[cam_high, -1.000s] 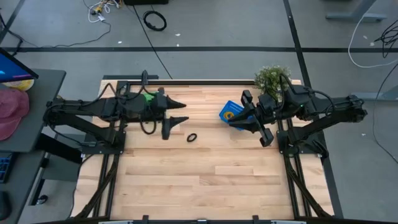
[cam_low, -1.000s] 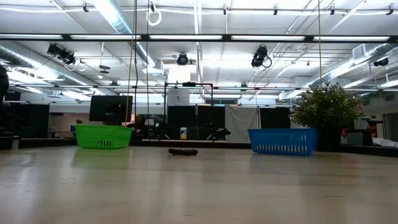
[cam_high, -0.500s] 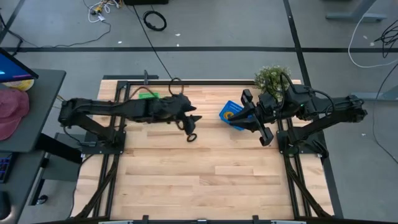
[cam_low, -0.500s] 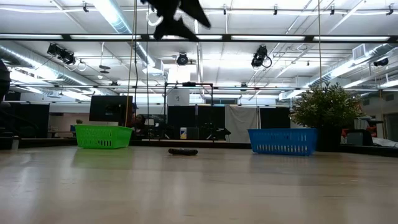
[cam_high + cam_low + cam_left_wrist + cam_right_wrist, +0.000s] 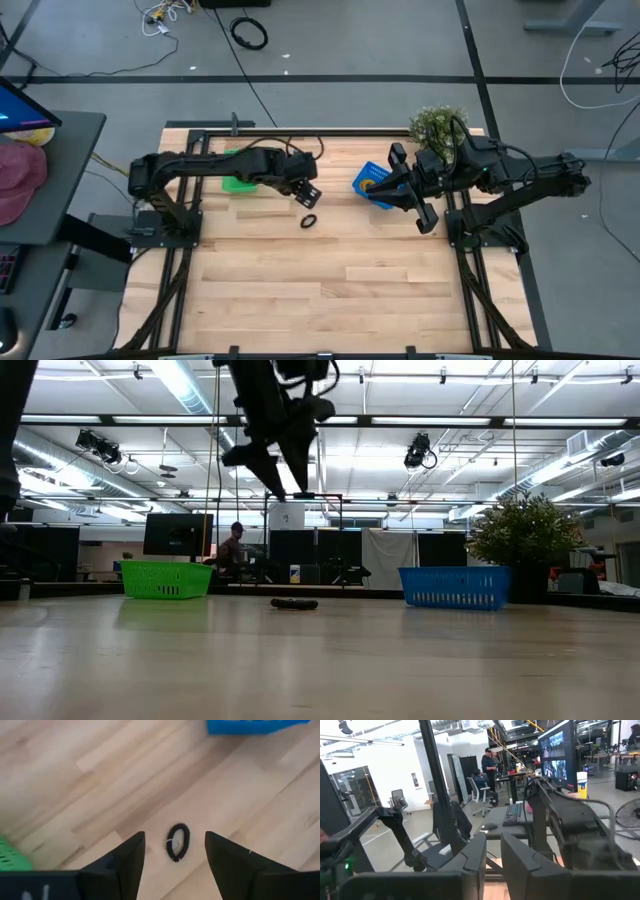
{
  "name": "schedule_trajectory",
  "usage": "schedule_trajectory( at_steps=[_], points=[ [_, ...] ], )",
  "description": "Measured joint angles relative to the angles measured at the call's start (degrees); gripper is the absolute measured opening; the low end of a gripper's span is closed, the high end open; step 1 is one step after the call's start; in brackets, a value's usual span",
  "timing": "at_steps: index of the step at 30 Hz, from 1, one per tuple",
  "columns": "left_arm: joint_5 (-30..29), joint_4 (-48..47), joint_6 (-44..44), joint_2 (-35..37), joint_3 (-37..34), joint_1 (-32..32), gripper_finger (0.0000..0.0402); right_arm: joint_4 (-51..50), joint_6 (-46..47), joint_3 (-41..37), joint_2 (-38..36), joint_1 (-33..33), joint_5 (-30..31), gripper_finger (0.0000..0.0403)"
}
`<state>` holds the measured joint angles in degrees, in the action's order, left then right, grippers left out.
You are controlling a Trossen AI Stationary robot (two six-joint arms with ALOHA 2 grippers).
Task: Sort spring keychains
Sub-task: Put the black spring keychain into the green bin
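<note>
I have the left gripper [image 5: 306, 195] out over the middle of the pale wooden plank table [image 5: 330, 290], hanging above the one small black coiled spring keychain [image 5: 309, 221] that lies flat on the boards. In the left wrist view the black coil [image 5: 177, 841] sits on the wood framed between my two dark fingers [image 5: 127, 862], which stand wide apart and touch nothing. From table height the left gripper [image 5: 270, 455] is clearly up in the air, well above the keychain [image 5: 294, 603], which lies on the table between the two baskets.

The green plastic mesh basket [image 5: 238, 183] sits at the far left of the table, partly under my left arm; in the low view it [image 5: 165, 578] stands on the left. The blue plastic mesh basket [image 5: 372, 183] is at the far right, next to the small bushy green potted plant [image 5: 437, 125]; from the low camera the blue basket [image 5: 454, 586] stands just beside the plant [image 5: 523, 530].

The right gripper [image 5: 420, 213] waits by the blue basket, raised off the table and looking out into the room. Its fingers [image 5: 470, 857] stand close together with only a narrow gap, and I see nothing held between them.
</note>
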<state>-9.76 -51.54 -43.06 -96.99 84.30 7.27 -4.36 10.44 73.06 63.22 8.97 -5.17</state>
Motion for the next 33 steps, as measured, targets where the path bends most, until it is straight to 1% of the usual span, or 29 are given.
schedule_trajectory(
  at_steps=[3,12,19,23,33],
  points=[
    [2.36,0.11,-0.15,-3.29,0.16,-0.23,0.0205,-0.13,0.10,0.00,0.00,0.00,0.00,0.0062],
    [4.60,-0.82,1.70,-12.45,0.12,-1.51,0.0204,-0.61,1.09,-0.02,0.00,0.00,-0.04,0.0062],
    [5.66,1.31,3.38,-15.83,0.10,-1.49,0.0204,-0.87,1.09,-0.02,0.02,-0.02,0.09,0.0062],
    [7.46,1.83,3.77,-17.25,0.06,-1.50,0.0204,-1.07,1.09,-0.02,0.02,-0.02,0.15,0.0062],
    [8.55,3.05,4.74,-20.70,-0.40,-1.72,0.0204,-1.29,1.28,-0.04,0.02,-0.02,0.20,0.0062]
  ],
)
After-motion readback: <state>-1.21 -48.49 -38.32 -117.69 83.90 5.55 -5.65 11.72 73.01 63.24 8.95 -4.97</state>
